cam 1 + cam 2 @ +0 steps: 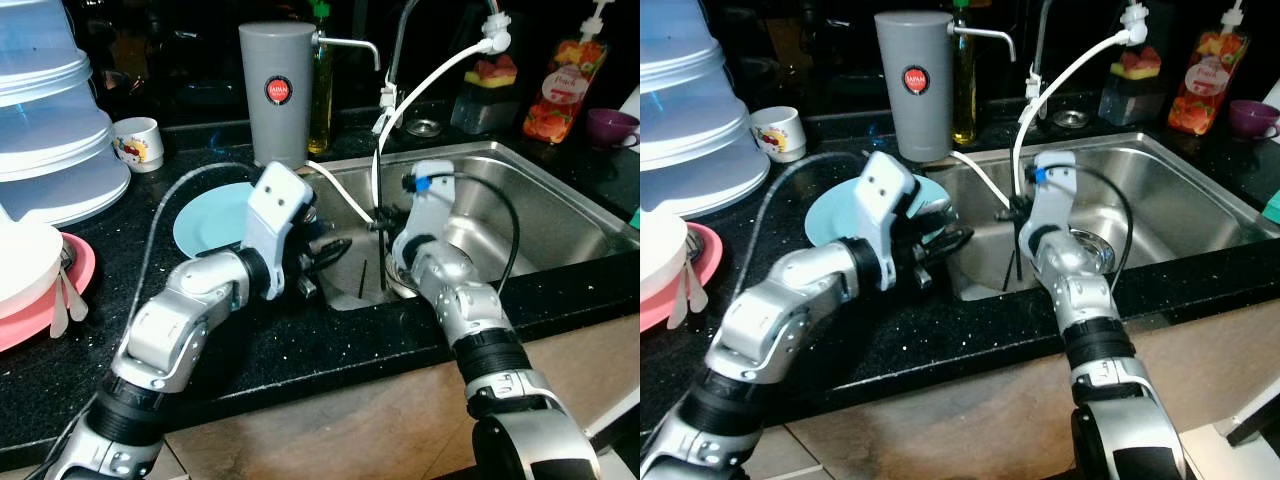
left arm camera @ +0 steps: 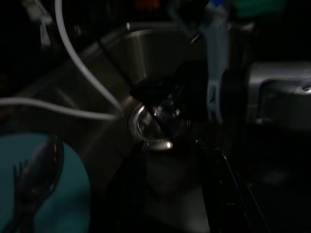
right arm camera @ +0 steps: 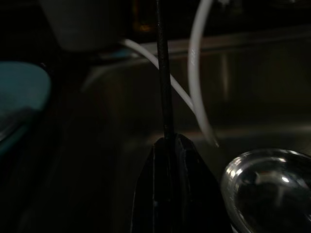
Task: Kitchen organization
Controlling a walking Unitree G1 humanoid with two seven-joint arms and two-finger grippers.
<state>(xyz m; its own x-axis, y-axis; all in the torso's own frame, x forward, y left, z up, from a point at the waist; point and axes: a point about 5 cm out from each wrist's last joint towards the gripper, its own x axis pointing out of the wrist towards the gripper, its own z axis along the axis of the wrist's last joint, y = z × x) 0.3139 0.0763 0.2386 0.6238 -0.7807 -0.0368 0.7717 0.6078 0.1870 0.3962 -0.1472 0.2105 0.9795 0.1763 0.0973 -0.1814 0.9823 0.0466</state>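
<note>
My right gripper (image 1: 382, 224) reaches into the steel sink (image 1: 560, 200) and is shut on a thin black rod (image 3: 163, 73) that stands upright. A shiny metal bowl (image 3: 262, 187) lies on the sink floor just beside it. At the sink's left rim hovers my left gripper (image 1: 335, 252), fingers (image 2: 124, 194) apart with nothing between them, pointing toward the bowl (image 2: 155, 121). Behind that gripper a teal plate (image 1: 210, 220) rests on the black counter, with a metal fork and spoon (image 2: 34, 174) lying on it.
A grey canister (image 1: 275, 90), an oil bottle (image 1: 320, 95) and the faucet with a white hose (image 1: 430, 80) stand behind the sink. A white mug (image 1: 138, 143), stacked clear containers (image 1: 50, 120) and a pink plate (image 1: 40, 300) fill the left counter. A purple cup (image 1: 610, 127) stands at the far right.
</note>
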